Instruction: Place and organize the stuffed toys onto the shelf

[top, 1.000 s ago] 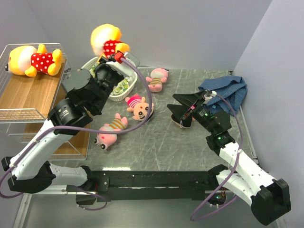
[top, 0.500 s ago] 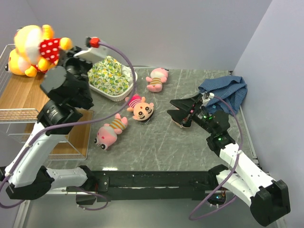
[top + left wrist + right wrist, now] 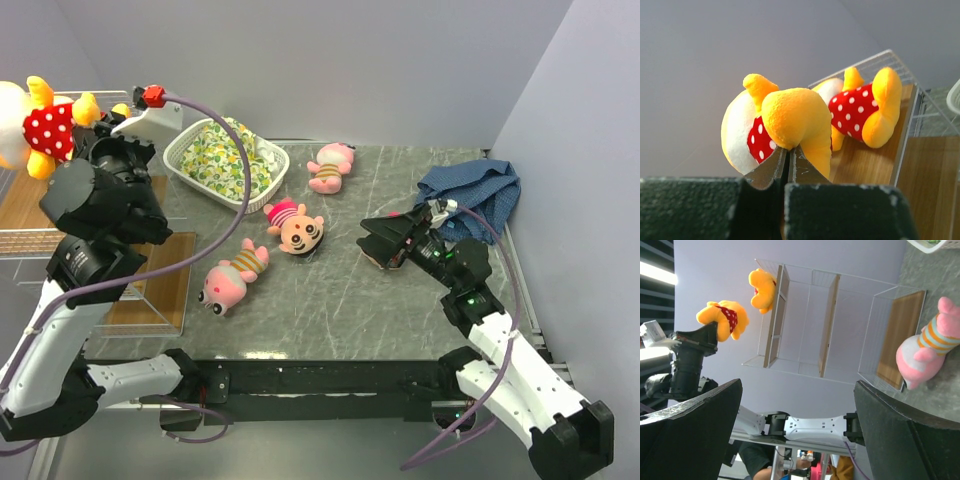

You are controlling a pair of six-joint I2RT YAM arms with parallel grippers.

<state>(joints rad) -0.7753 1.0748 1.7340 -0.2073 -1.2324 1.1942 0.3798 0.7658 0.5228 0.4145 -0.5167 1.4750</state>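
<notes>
Risk lies in the hold: the left arm's fingers (image 3: 780, 160) are clenched on just one soft limb of the yellow-orange plush bear in a red white-dotted shirt (image 3: 790, 117), which bulges directly above their tips. Beyond them to the right, a matching second bear (image 3: 860, 107) lies on the top board of the white wire shelf (image 3: 867, 167). So thin a pinch may slip, or a careless release may knock that neighbour off. The right arm's fingers (image 3: 715, 405) gape empty; pink striped plush toys (image 3: 230, 280) lie on the bench (image 3: 400, 300).
</notes>
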